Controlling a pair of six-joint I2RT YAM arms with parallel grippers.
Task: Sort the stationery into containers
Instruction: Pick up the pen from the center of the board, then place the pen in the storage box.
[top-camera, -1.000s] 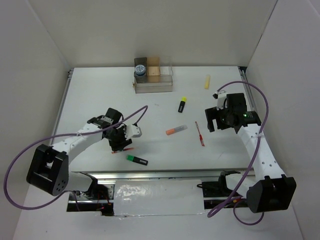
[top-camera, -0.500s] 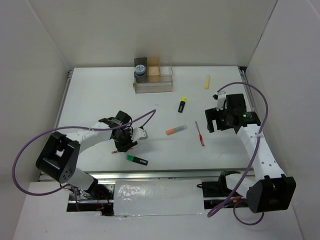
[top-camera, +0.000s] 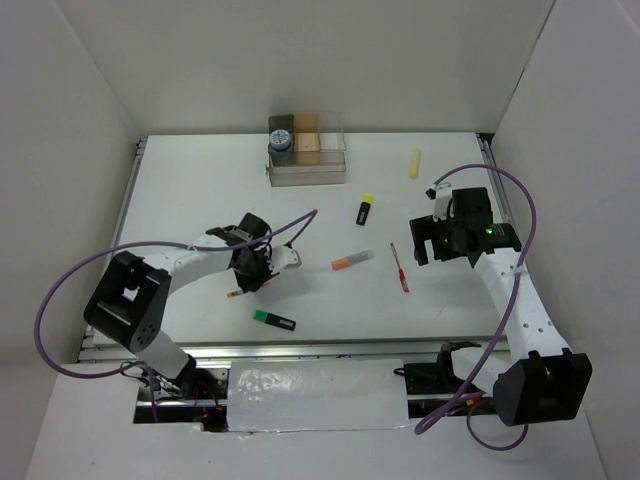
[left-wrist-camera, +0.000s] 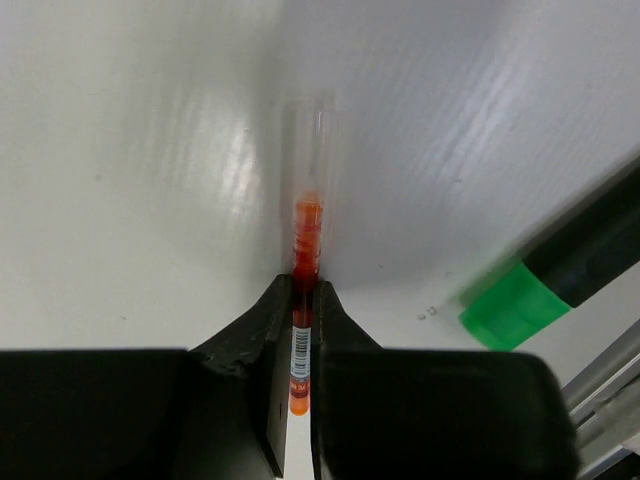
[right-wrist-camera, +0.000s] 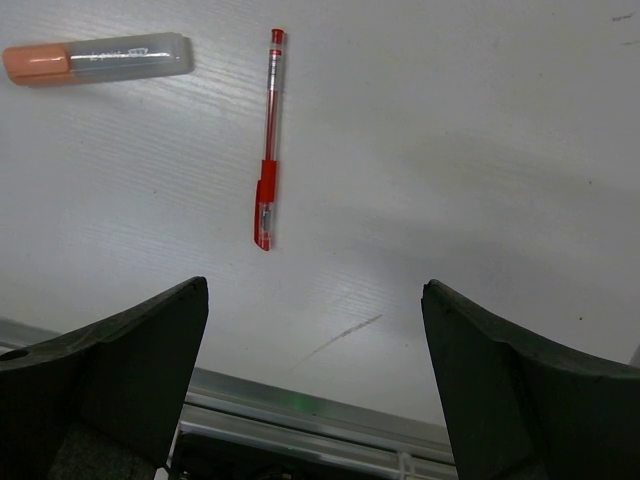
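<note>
My left gripper (top-camera: 248, 278) is shut on a thin red pen (left-wrist-camera: 303, 270), which sticks out ahead of the fingers (left-wrist-camera: 255, 330) in the left wrist view; its end shows in the top view (top-camera: 234, 294). A black highlighter with a green end (top-camera: 273, 320) lies just in front of it, also in the left wrist view (left-wrist-camera: 560, 275). My right gripper (top-camera: 428, 240) is open and empty over the right side. A second red pen (top-camera: 400, 267) and the orange marker (top-camera: 353, 260) lie left of it, both in the right wrist view (right-wrist-camera: 267, 140) (right-wrist-camera: 95, 58). The clear organiser (top-camera: 306, 162) stands at the back with the blue-grey tin (top-camera: 281, 140) in it.
A black highlighter with a yellow end (top-camera: 364, 208) lies mid-table. A pale yellow stick (top-camera: 413, 163) lies at the back right. White walls close in the table on three sides. A metal rail (top-camera: 300, 350) runs along the near edge.
My left gripper has moved down and a little right and closed on the red pen. The right arm has not moved.
</note>
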